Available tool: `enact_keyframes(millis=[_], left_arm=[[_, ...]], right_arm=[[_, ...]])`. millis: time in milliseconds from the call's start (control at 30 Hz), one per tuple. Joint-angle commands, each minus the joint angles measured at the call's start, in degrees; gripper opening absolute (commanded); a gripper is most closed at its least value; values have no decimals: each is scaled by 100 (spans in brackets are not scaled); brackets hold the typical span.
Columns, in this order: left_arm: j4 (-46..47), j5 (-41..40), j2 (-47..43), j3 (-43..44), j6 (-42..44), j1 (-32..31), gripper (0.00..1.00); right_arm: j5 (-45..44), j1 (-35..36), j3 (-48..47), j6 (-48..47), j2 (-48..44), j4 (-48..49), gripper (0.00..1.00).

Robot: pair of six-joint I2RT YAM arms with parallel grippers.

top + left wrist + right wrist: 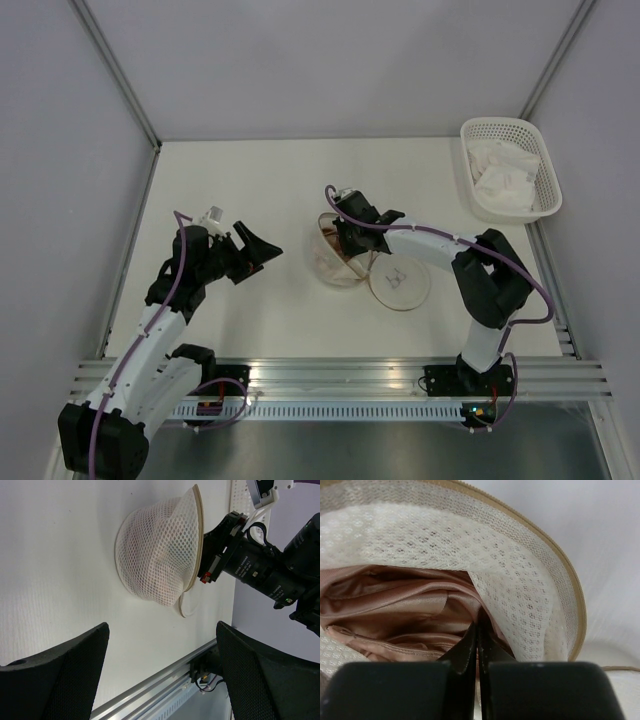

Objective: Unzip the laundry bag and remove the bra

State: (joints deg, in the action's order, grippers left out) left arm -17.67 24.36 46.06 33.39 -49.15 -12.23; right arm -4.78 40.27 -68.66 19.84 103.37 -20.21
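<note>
already the laundry bag [322,262] lies unzipped mid-table, flap [400,282] flopped open, but the bra [395,610] is not yet out, right gripper [477,622] pressed together at its pink fabric, left gripper [257,247] spread wide, well aside.

Bag flap [400,281]: small dark bra drawing, no words. Right arm [260,572], black housing: tiny white print, too small to read. Nothing legible as text.
</note>
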Motion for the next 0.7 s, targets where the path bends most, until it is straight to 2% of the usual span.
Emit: enact_keyframes(millis=[0, 200, 433, 667], left_arm=[[97, 87, 17, 142, -104, 19, 91], [106, 87, -27, 115, -122, 19, 91], [123, 122, -19, 107, -139, 19, 90], [141, 139, -97, 72, -157, 19, 90]], right_arm=[[38, -11, 37, -6, 8, 87, 0], [-137, -11, -24, 29, -510, -44, 0], [-419, -10, -524, -76, -1520, -361, 0], [-472, -11, -824, -120, -1899, -432, 0]])
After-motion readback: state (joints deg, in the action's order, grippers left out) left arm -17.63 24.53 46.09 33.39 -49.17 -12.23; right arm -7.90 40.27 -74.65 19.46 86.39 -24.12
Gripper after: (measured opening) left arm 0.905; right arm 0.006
